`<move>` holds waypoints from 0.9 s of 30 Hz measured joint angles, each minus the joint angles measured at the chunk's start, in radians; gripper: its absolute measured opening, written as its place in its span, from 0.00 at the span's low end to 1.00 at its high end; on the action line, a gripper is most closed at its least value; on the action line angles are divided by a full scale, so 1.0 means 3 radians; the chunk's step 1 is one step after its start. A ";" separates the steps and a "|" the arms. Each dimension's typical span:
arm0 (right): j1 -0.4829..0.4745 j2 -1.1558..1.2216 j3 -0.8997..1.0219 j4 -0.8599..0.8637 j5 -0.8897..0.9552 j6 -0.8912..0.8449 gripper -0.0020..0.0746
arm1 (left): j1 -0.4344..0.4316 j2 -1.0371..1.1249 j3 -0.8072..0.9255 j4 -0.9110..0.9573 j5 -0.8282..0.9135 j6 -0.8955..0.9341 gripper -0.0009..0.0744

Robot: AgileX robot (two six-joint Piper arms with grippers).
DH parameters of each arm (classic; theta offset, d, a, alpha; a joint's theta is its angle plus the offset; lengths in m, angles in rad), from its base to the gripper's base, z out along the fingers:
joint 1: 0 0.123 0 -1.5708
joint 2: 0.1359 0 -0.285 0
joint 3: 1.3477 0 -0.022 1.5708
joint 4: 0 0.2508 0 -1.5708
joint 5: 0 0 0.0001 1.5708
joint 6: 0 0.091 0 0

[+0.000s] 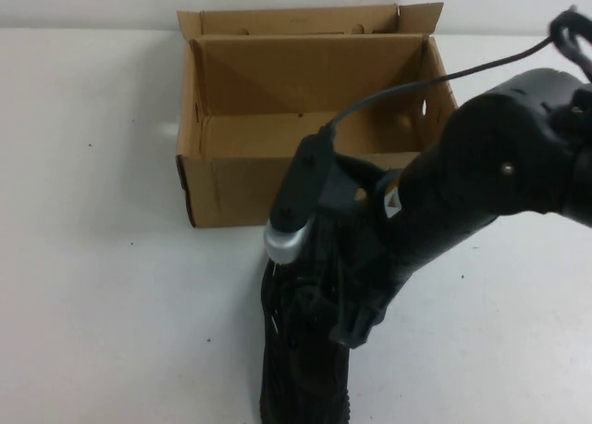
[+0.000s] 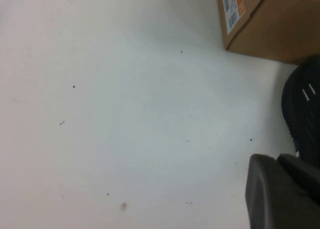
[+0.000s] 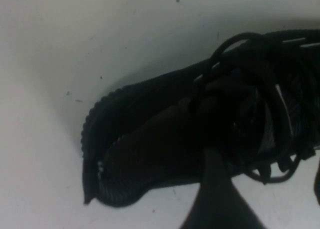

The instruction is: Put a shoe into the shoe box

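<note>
I see the black knit sneaker with black laces (image 1: 301,359) lying on the white tabletop (image 1: 102,285) at its near edge, about midway along, toe end close to the front wall of the brown corrugated cardboard shoe box (image 1: 231,188). The box stands open toward the far edge, flaps up, nothing inside that I can make out.

My right gripper (image 1: 347,294) is down over the sneaker's laced top, the black arm reaching in from the right side. In the right wrist view one dark finger (image 3: 217,199) sits against the sneaker's opening; the fingers are partly spread, not gripping the shoe.

My left gripper (image 2: 282,191) hovers high over bare tabletop on the left, fingers pressed together and holding nothing, with the sneaker's side and a labelled box corner nearby.
</note>
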 joint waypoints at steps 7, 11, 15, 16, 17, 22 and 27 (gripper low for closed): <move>0.0006 0.0421 -0.0056 -0.0317 -0.0416 0.0001 0.50 | 0.0000 0.0000 0.0000 0.0000 0.0000 0.0000 0.01; 0.0006 0.0652 -0.0064 -0.0458 -0.0613 0.0001 0.47 | 0.0000 0.0000 0.0000 0.0000 0.0000 0.0002 0.01; 0.0021 0.0806 -0.0064 -0.0481 -0.0668 0.0001 0.27 | 0.0000 0.0000 0.0000 0.0000 0.0000 0.0002 0.01; 0.0028 0.0824 -0.0064 -0.0481 -0.0668 0.0007 0.20 | 0.0000 0.0000 0.0000 0.0000 0.0000 0.0002 0.01; 0.0028 0.0831 -0.0064 -0.0452 -0.0654 0.0019 0.14 | 0.0000 0.0000 0.0000 0.0000 0.0000 0.0002 0.01; 0.0028 0.0831 -0.0156 -0.0438 -0.0504 0.0137 0.04 | 0.0000 0.0000 0.0000 0.0000 0.0022 0.0032 0.01; 0.0028 0.0798 -0.0328 -0.0437 -0.0266 0.0172 0.03 | 0.0000 0.0000 0.0000 -0.0121 0.0088 0.0449 0.01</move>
